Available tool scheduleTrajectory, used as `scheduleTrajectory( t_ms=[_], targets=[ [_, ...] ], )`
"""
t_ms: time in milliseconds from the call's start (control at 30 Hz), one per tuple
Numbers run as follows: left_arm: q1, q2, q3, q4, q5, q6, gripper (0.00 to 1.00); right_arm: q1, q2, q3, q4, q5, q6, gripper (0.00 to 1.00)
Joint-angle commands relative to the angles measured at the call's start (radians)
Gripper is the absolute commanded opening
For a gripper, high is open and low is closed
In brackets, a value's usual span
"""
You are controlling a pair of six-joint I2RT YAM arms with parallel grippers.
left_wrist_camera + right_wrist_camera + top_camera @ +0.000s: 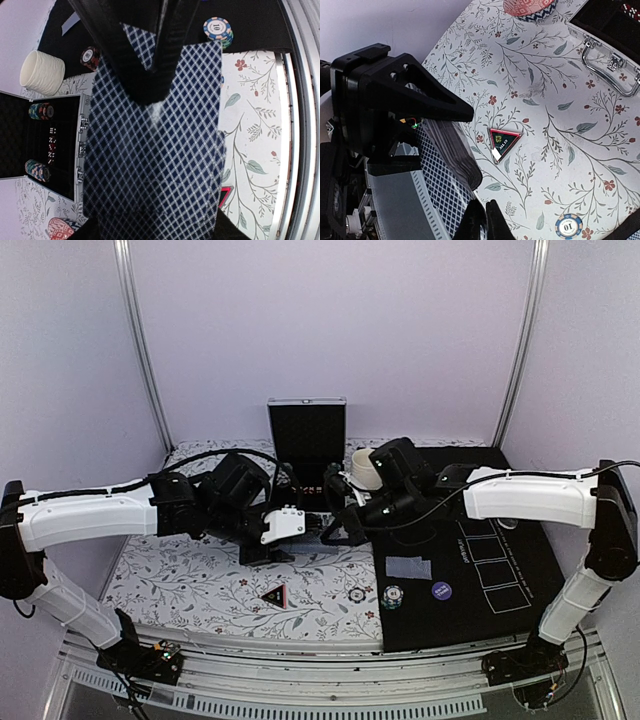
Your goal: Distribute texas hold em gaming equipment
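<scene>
- Near edge of the worktop: a black, red-edged triangle marker (273,594) lies on the floral cloth (170,580). One striped poker chip (357,594) sits beside it. A second chip (392,596) and a dark blue disc (441,590) rest on the black mat (560,570), in a loose row that looks laid out as player positions.
- Just beyond them on the mat, two overlapping grey cards lie flat beside a printed column of white boxes (497,565).
- Mid-worktop: the left gripper (288,528) is clamped on the deck (459,154), holding it level above the cloth as if offering it. The right gripper (485,216) has its fingers pinched together on the edge of the top card (160,160), apparently to peel off one card for dealing.
- Far edge: a cream cup (362,468) stands near an open case (307,435) stocked with chip stacks. A pink dish (527,7) sits beside the case.
- Pale lilac panels and metal posts enclose the booth.
</scene>
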Motion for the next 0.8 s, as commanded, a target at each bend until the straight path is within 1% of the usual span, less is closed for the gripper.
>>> scheduleTrajectory(
  t_ms=[0, 167, 300, 367, 500, 633, 700, 767],
  targets=[
    [-0.015, -0.028, 0.0, 0.015, 0.036, 0.009, 0.51, -0.008, -0.046, 0.049, -0.122, 0.109, -0.029, 0.04],
    [-0.016, -0.028, 0.0, 0.016, 0.034, 0.009, 0.51, -0.042, -0.115, 0.061, -0.214, 0.148, -0.048, 0.03],
    [-0.015, -0.028, 0.001, 0.015, 0.034, 0.009, 0.51, -0.116, -0.22, 0.039, -0.24, 0.114, -0.052, 0.02],
    [-0.016, -0.027, 0.004, 0.015, 0.033, 0.009, 0.51, -0.173, -0.285, 0.024, -0.229, 0.065, -0.043, 0.02],
    [-0.016, -0.022, 0.007, 0.012, 0.037, 0.006, 0.51, -0.36, -0.364, -0.036, -0.181, -0.037, -0.011, 0.02],
    [-0.016, -0.024, 0.007, 0.013, 0.038, 0.007, 0.51, -0.559, -0.328, -0.062, -0.123, -0.112, -0.019, 0.02],
    [-0.017, -0.023, 0.008, 0.012, 0.038, 0.007, 0.51, -0.653, -0.258, -0.048, -0.075, -0.125, -0.042, 0.02],
    [-0.017, -0.024, 0.007, 0.013, 0.037, 0.007, 0.51, -0.741, -0.154, -0.015, -0.015, -0.119, -0.049, 0.02]
  ],
)
